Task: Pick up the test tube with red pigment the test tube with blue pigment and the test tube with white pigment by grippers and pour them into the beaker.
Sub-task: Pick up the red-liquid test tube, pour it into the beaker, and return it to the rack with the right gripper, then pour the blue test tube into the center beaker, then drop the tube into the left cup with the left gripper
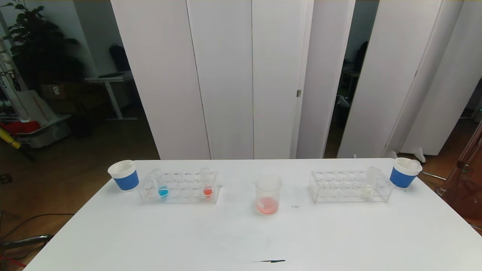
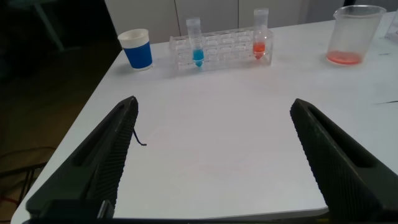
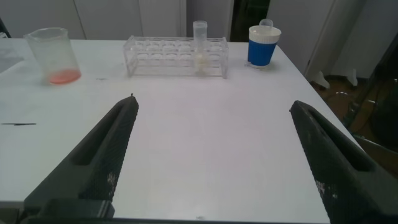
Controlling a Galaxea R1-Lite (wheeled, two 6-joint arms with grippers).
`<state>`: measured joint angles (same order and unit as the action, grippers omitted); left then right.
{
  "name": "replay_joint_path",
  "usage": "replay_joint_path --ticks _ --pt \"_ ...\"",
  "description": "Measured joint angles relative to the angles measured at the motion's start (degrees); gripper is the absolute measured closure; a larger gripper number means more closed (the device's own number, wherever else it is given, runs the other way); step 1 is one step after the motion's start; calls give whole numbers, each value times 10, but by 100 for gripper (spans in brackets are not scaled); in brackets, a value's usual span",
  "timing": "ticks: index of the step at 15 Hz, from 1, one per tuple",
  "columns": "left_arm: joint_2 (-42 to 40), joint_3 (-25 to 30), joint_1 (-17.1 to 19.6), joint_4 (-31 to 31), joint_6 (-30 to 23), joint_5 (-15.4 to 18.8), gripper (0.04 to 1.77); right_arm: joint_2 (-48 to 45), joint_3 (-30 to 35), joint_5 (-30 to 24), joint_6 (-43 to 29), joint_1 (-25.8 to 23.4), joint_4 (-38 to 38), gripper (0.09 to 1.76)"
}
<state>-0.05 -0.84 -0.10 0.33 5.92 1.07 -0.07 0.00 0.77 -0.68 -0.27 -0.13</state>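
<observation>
The beaker (image 1: 267, 194) stands mid-table with pinkish-red liquid at its bottom; it also shows in the left wrist view (image 2: 350, 34) and the right wrist view (image 3: 53, 55). The blue test tube (image 1: 160, 184) and a red-orange tube (image 1: 206, 183) stand in the left clear rack (image 1: 179, 187). The white test tube (image 1: 369, 183) stands in the right rack (image 1: 348, 186). My left gripper (image 2: 213, 107) and right gripper (image 3: 213, 107) are both open and empty over the near table, far from the racks. Neither arm shows in the head view.
A blue-banded white cup (image 1: 123, 175) stands at the far left of the table, another (image 1: 404, 172) at the far right. A small dark mark (image 1: 272, 261) lies near the front edge. White partition panels stand behind the table.
</observation>
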Motion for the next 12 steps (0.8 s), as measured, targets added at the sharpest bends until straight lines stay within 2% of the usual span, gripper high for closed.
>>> replay_joint_path --ticks 3,6,12 --pt "3 -39 0 16 12 -7 6 0 0 0 0 0 0 10" --pt "31 -108 0 27 15 -9 6 0 0 0 0 0 0 10" --pt "194 -273 0 5 13 -11 6 0 0 0 0 0 0 10"
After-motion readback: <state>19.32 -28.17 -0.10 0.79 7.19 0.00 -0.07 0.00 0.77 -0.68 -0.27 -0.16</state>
